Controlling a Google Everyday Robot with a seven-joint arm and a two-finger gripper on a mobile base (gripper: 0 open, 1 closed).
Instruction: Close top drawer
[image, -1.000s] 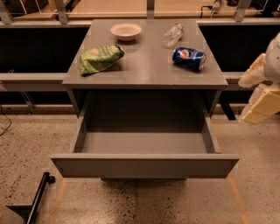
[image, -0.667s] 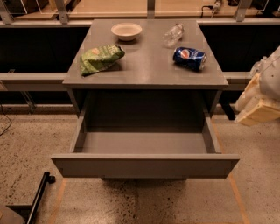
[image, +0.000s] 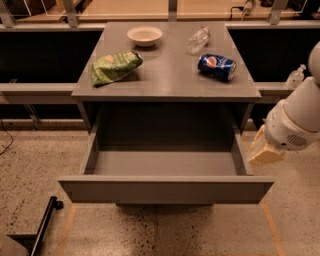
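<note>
The top drawer (image: 165, 189) of the grey cabinet stands pulled far out toward me. Its flat handleless front panel faces me and its shallow grey box (image: 165, 162) is empty. My gripper (image: 262, 148) hangs at the end of the white arm (image: 295, 120) on the right. It is just outside the drawer's right side wall, close to the front corner. I cannot tell whether it touches the drawer.
On the cabinet top (image: 170, 82) lie a white bowl (image: 144, 35), a green chip bag (image: 115, 66), a clear plastic bottle (image: 198, 40) and a blue soda can (image: 216, 66). A small bottle (image: 295, 77) stands on the right ledge. A black bar (image: 42, 225) lies on the floor at lower left.
My arm has moved down and to the left, bringing the gripper closer to the drawer's right side. The drawer has not moved.
</note>
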